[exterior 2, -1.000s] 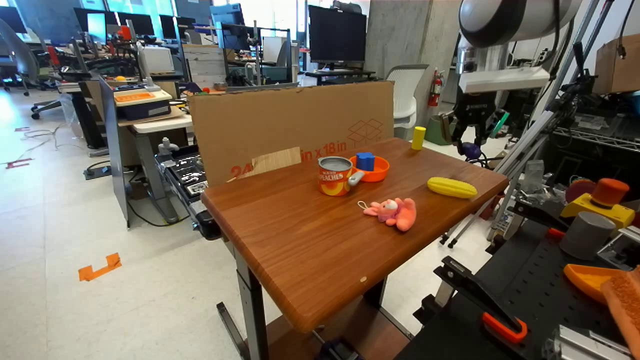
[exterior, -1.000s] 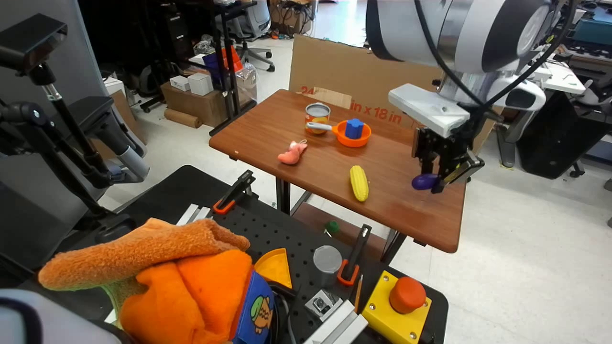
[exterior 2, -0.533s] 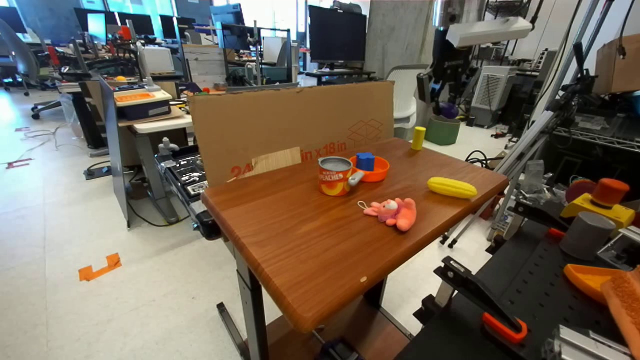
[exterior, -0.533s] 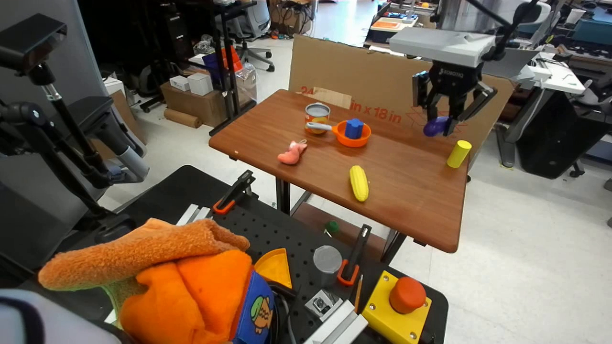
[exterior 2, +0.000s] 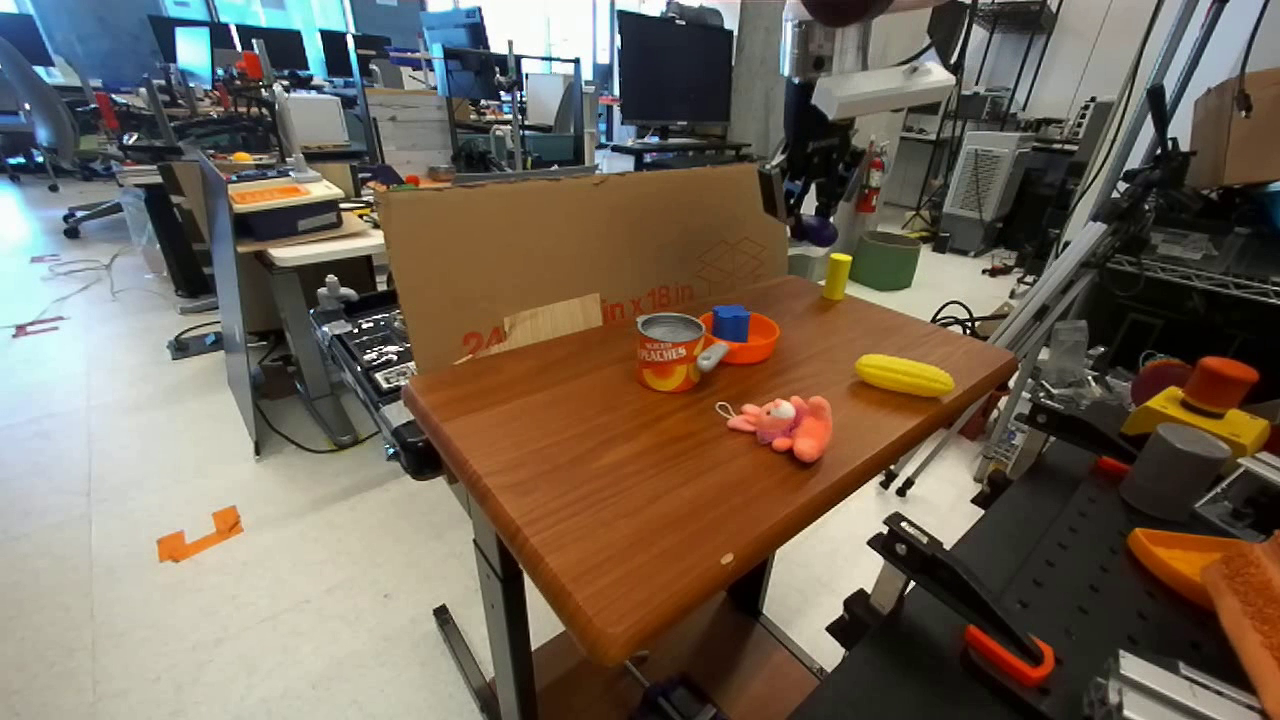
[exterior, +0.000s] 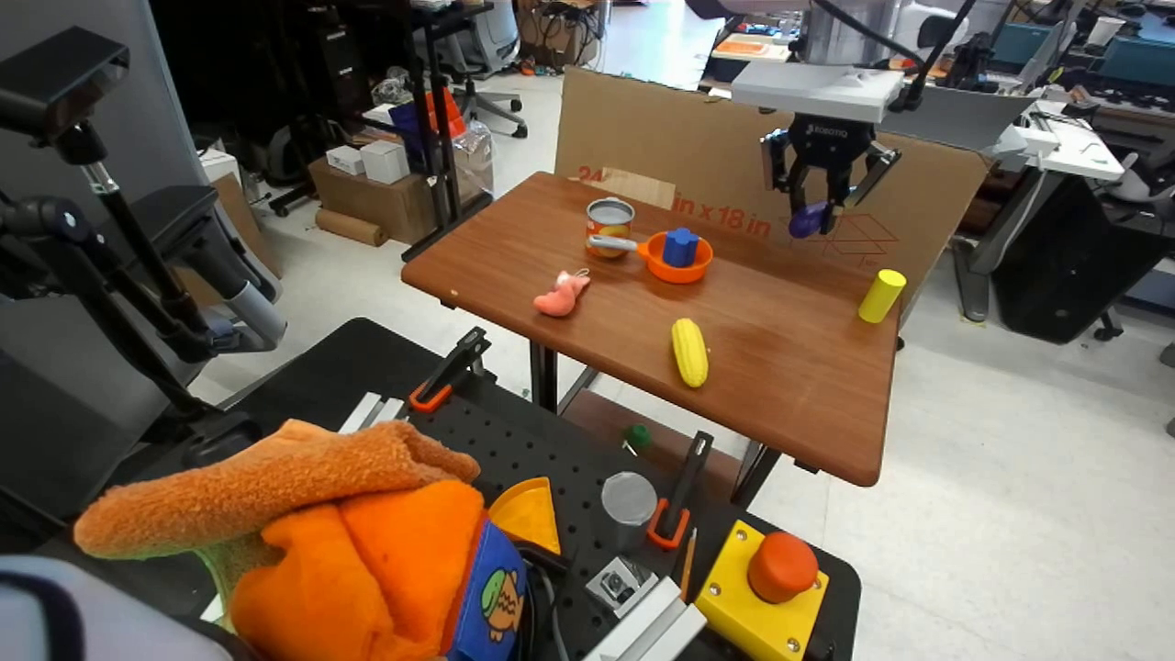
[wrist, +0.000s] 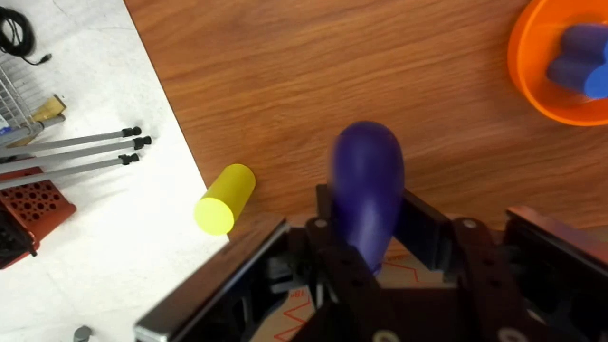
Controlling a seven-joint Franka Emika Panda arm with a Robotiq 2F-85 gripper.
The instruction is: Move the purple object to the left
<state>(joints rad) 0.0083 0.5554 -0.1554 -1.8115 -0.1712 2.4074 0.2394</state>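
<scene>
The purple object point(wrist: 368, 175) is gripped between the fingers point(wrist: 425, 232) of the gripper point(wrist: 365, 202). Its rounded end is exposed beyond their tips.

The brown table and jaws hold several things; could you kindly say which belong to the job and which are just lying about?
Job:
purple object
jaws, closed on it

Lying about:
yellow corn
yellow cylinder
pink plush toy
peaches can
orange pan
blue block

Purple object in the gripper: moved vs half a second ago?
Yes, image-left: in an exterior view, the purple object has gone from upper right of the yellow cylinder to above it, slightly left.
</scene>
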